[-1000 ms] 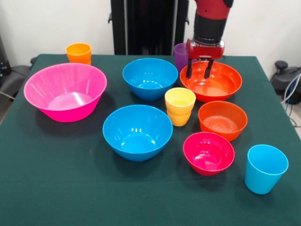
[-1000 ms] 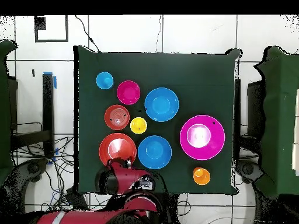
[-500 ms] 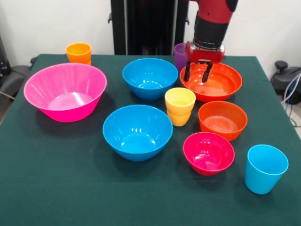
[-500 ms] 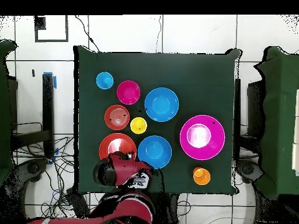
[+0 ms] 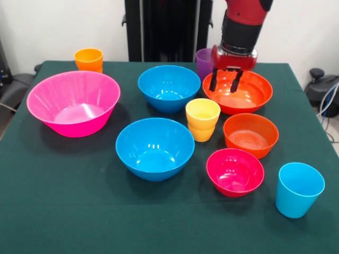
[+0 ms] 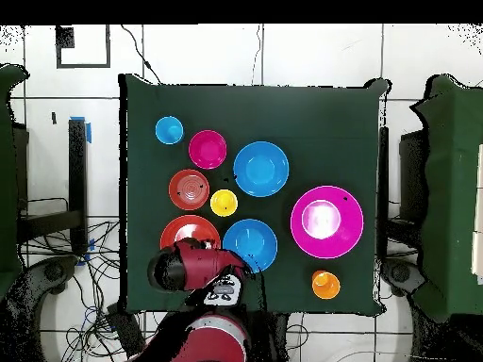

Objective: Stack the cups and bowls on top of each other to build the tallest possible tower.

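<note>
The tool (image 5: 226, 82) hangs with its fingers spread over the far rim of the wide orange-red bowl (image 5: 249, 98), gripping nothing. Just behind it stands the purple cup (image 5: 203, 62), seemingly alone, though largely hidden. The cups look light, stiff and glossy, so likely slippery; pinching a rim wall seems the safest hold. On the desk (image 5: 63, 211) I count four cups and six bowls, all apart, with no tower begun.
</note>
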Robot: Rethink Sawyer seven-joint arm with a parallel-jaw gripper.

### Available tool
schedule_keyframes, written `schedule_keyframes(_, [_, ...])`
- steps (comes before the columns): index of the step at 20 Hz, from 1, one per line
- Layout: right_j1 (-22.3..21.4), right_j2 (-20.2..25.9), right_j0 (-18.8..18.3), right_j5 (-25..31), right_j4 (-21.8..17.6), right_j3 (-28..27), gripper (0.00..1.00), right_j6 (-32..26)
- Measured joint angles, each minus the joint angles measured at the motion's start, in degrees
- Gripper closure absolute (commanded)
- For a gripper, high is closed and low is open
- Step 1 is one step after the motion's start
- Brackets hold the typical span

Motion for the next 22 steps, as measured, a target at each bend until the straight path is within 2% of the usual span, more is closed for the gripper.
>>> schedule_keyframes(9, [-1.62,-0.02,0.08,7.72,-0.02,-5.56,0.0,0.0])
schedule_keyframes(17, [-1.12,-0.08,-0.37,9.06,-0.08,-11.89,0.0,0.0])
schedule_keyframes(22, [1.17,-0.06,-2.34,10.43,-1.15,-17.74,0.0,0.0])
